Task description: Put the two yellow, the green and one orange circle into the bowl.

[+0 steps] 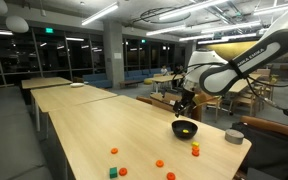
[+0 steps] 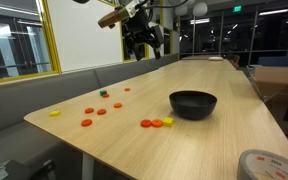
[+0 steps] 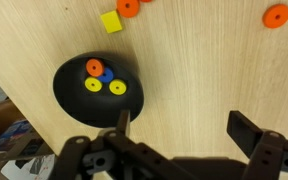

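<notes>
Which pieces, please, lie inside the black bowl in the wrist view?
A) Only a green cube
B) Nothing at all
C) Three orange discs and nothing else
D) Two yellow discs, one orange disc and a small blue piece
D: in the wrist view the black bowl holds two yellow discs, one orange disc and a small blue piece.
</notes>
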`<state>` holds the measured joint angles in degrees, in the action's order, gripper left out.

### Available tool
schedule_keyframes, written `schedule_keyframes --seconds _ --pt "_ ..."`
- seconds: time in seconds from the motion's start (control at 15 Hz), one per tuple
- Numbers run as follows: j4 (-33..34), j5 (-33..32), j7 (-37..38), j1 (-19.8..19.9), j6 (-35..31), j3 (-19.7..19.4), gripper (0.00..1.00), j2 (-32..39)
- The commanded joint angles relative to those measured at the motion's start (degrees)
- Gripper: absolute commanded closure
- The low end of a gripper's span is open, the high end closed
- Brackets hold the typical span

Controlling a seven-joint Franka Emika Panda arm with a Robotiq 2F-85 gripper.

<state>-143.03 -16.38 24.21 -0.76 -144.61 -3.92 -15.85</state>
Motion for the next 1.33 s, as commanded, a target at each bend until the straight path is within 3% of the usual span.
schedule_keyframes --seconds 0.0,0.47,0.93,1.27 --pt "-2.5 4.2 -5.4 1.7 1.9 2.3 0.00 -5.7" --pt "-5.2 7.5 -10.4 2.2 3.5 2.8 0.00 -12.0" --pt "-1.1 17.6 -14.4 1.7 20.2 0.5 0.00 -9.5" --pt "-1.4 19.1 -13.4 3.0 24.2 0.9 0.00 -10.0"
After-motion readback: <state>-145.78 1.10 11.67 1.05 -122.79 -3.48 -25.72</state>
